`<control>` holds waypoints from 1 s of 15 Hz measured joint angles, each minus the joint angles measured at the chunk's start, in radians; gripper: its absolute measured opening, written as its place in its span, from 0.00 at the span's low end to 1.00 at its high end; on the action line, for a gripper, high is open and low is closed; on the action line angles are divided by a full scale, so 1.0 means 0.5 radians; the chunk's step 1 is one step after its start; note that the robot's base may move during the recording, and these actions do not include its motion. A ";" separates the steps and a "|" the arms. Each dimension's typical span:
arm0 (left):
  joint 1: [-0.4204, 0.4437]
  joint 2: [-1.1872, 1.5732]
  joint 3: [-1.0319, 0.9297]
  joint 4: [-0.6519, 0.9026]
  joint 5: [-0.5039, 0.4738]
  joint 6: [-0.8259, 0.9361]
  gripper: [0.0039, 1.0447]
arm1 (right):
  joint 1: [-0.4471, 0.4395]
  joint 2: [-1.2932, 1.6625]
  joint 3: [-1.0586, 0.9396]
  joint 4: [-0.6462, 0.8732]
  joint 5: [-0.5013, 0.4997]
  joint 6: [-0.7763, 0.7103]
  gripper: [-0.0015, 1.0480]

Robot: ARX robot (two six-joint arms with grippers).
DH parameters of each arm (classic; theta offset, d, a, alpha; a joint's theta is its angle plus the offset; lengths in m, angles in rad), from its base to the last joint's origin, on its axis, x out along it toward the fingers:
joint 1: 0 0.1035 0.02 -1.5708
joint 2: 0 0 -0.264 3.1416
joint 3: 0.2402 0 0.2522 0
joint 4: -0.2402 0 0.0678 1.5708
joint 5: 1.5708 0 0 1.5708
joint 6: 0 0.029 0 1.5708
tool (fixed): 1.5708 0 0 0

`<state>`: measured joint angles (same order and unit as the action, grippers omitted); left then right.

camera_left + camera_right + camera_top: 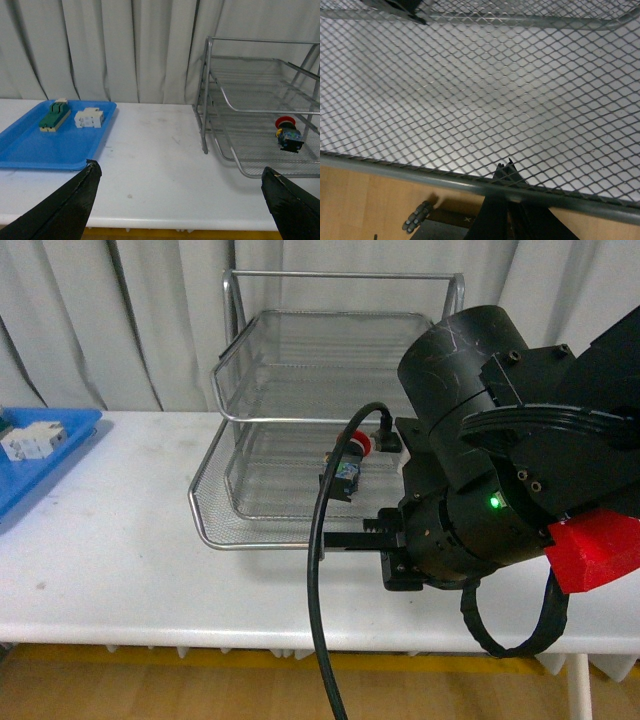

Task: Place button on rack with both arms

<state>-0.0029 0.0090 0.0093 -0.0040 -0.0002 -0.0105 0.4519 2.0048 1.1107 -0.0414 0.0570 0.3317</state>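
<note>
The silver wire-mesh rack (300,390) stands at the back of the white table, its lowest tray (230,530) slid out toward me. The button (350,468), red-capped on a black-and-blue body, lies on that tray's mesh; the left wrist view shows the button (288,134) there too. My right gripper (345,538) is shut on the tray's front rim, and its wrist view shows the rim bar (420,172) crossing the closed fingertips (506,170). My left gripper (182,200) is held open and level in front of the table, with nothing between its fingers (70,210).
A flat blue tray (30,150) lies at the table's left, holding a green-and-cream switch block (54,116) and a white blocky component (89,118). Grey curtains hang behind. A black cable (318,590) loops in front of the right arm. The table's front edge runs close by.
</note>
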 joint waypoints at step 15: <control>0.000 0.000 0.000 0.000 0.000 0.000 0.94 | -0.082 0.169 0.166 -0.038 -0.042 -0.060 0.02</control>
<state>-0.0029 0.0090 0.0093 -0.0040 -0.0002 -0.0105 0.4110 2.0892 1.1938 -0.0605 0.0360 0.3019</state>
